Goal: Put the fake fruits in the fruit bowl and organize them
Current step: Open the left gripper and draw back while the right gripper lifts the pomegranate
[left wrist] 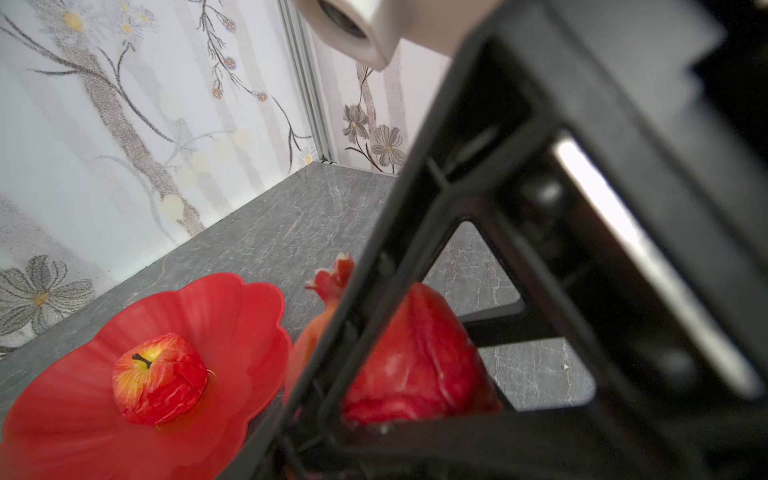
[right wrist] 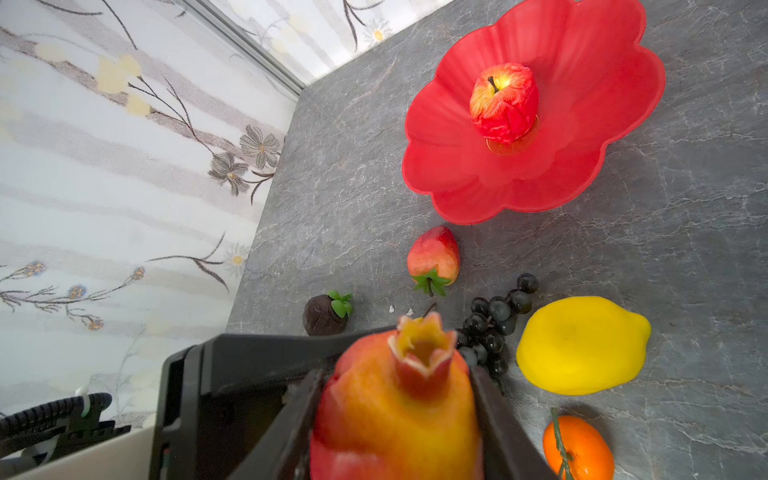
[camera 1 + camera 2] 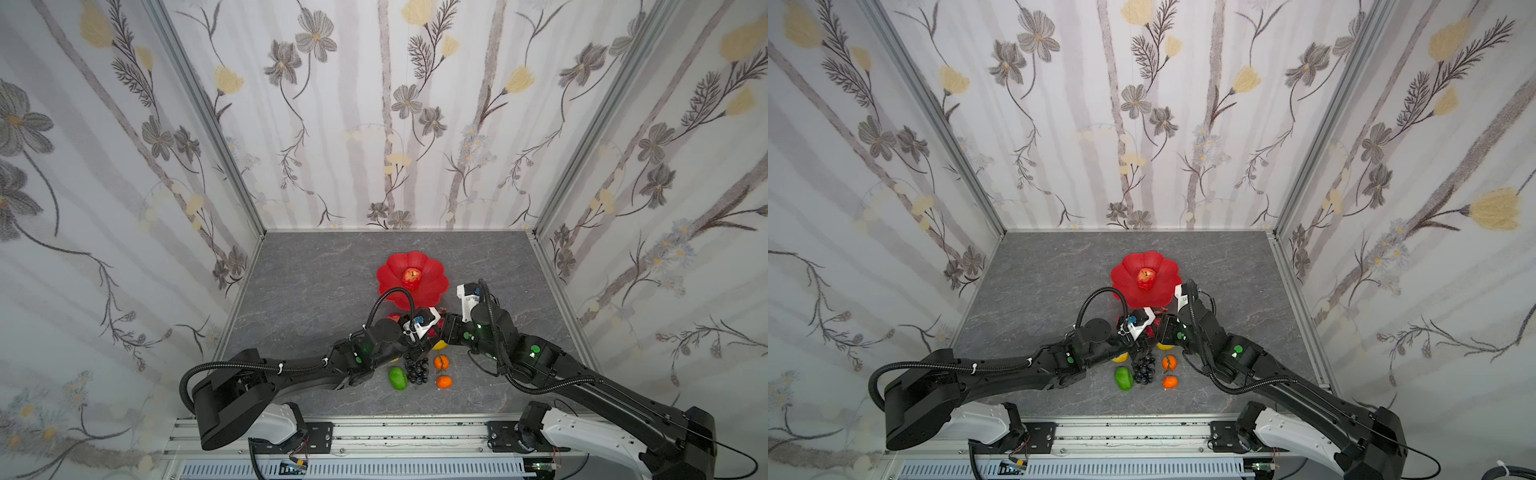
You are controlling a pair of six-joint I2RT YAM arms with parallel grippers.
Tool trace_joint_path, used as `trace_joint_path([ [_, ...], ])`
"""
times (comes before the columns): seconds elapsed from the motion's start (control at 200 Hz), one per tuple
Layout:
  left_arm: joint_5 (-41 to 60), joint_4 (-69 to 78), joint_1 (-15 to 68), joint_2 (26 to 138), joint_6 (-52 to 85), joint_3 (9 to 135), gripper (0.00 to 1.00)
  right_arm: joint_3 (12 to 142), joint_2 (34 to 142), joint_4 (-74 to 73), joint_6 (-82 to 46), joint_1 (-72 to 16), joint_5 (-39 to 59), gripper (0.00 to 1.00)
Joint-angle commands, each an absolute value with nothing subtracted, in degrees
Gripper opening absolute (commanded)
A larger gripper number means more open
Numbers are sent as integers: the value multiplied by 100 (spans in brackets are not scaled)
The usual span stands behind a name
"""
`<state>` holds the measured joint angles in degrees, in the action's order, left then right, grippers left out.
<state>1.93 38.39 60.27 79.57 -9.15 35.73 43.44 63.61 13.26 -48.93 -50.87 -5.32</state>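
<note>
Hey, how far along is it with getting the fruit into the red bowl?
Barely started. Done: one apple sits in the fruit bowl. In hand: the right gripper is closed on a pomegranate, short of the bowl. Remaining on the table, at least: strawberry, lemon, grape bunch, two oranges, green fruit, dark fruit.

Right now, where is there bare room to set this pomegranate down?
The bowl is bare all round the apple at its centre. The table is bare between bowl and back wall, and to both sides. Crowded: the near side, with strawberry, grapes, lemon and oranges close together.
</note>
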Motion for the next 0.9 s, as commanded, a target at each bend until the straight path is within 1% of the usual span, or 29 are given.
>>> trace_joint_path([
  [0.0, 34, 3909, 5997, 7918, -870, 3630, 61, 4457, 6415, 1192, -4816, -5115, -453, 42],
  [0.135, 62, 3868, 5955, 7828, -803, 3573, 66, 4517, 6425, 1284, -4816, -5113, -738, 39],
  [0.24, 1, 3845, 5926, 7737, -735, 3492, 73, 4578, 6475, 1356, -4775, -5107, -905, 38],
  [0.36, -46, 3660, 5876, 7576, -595, 3417, 82, 4674, 6560, 1367, -4640, -5098, -1139, 37],
  [0.44, -84, 3621, 5846, 7421, -538, 3291, 91, 4697, 6613, 1253, -4497, -5064, -1296, 37],
  [0.505, -167, 3552, 5793, 7272, -445, 3190, 96, 4756, 6672, 1244, -4369, -5008, -1390, 36],
  [0.55, -259, 3411, 5726, 7242, -314, 3158, 96, 4817, 6720, 1232, -4251, -4963, -1467, 36],
  [0.605, -542, 3098, 5606, 6952, -13, 3162, 96, 4904, 6803, 1221, -4099, -4884, -1528, 36],
  [0.68, -873, 2522, 5284, 6699, 521, 3210, 96, 5058, 6967, 1168, -3859, -4770, -1595, 35],
  [0.764, -1696, 1416, 4861, 6545, 1164, 3509, 96, 5285, 7238, 1099, -3516, -4669, -1731, 35],
  [0.894, -2022, -68, 4197, 6454, 1914, 3896, 96, 5716, 7741, 1043, -3158, -4524, -1948, 33],
])
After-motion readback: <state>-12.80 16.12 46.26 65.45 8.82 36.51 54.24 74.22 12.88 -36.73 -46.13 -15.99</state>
